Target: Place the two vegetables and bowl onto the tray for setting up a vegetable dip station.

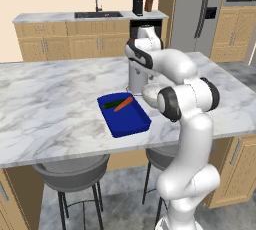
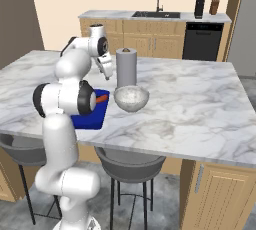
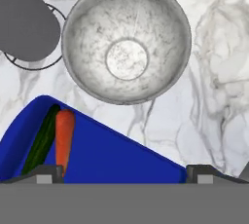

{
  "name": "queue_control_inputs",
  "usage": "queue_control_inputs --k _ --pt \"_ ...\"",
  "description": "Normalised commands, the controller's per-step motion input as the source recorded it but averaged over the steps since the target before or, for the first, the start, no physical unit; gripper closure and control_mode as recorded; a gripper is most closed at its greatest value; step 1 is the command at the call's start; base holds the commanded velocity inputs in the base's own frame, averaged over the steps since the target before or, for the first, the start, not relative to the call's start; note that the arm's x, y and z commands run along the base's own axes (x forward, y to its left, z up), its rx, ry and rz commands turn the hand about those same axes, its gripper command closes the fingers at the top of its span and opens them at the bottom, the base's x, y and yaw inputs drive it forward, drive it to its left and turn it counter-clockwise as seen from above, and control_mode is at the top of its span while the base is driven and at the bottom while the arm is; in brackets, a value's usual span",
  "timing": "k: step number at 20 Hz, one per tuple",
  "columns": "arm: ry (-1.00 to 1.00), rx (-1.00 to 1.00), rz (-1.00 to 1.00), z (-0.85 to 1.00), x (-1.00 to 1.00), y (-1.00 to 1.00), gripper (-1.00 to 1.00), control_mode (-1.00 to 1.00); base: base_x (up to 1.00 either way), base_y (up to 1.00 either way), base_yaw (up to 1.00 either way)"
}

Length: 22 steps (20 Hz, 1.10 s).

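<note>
The deep blue tray (image 1: 131,124) lies on the marble island near its front edge. An orange carrot (image 1: 123,104) and a dark green cucumber (image 1: 112,105) rest side by side in its far end. The whitish-grey marbled bowl (image 2: 131,97) stands upright on the counter just right of the tray, apart from it. In the hand view the bowl (image 3: 127,40) is seen from above, with the tray (image 3: 112,157), carrot (image 3: 64,138) and cucumber (image 3: 41,142) below it. My gripper (image 2: 107,75) hangs open and empty above the gap between tray and bowl, next to the paper towel roll.
A tall grey paper towel roll (image 2: 126,68) stands just behind the bowl. Two grey stools (image 1: 72,171) sit under the island's front edge. A back counter with a sink (image 1: 97,14) and a fridge (image 1: 200,11) are far off.
</note>
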Motion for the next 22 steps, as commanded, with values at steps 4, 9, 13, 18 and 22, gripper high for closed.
queue_control_inputs --k 4,9,13,18,22 --pt "0.07 0.00 0.12 0.00 -0.71 -0.26 -1.00 -1.00 0.00 0.00 0.00" --pt "0.09 0.00 0.17 0.00 -0.47 -0.10 -1.00 -1.00 0.00 0.00 0.00" --pt "0.06 0.00 0.24 0.00 -0.09 -0.07 -1.00 -1.00 0.00 0.00 0.00" --pt "0.05 0.00 0.28 0.00 0.02 -0.15 -1.00 -1.00 0.00 0.00 0.00" --pt "0.06 0.00 0.31 -0.03 0.09 -0.21 -1.00 -1.00 0.00 0.00 0.00"
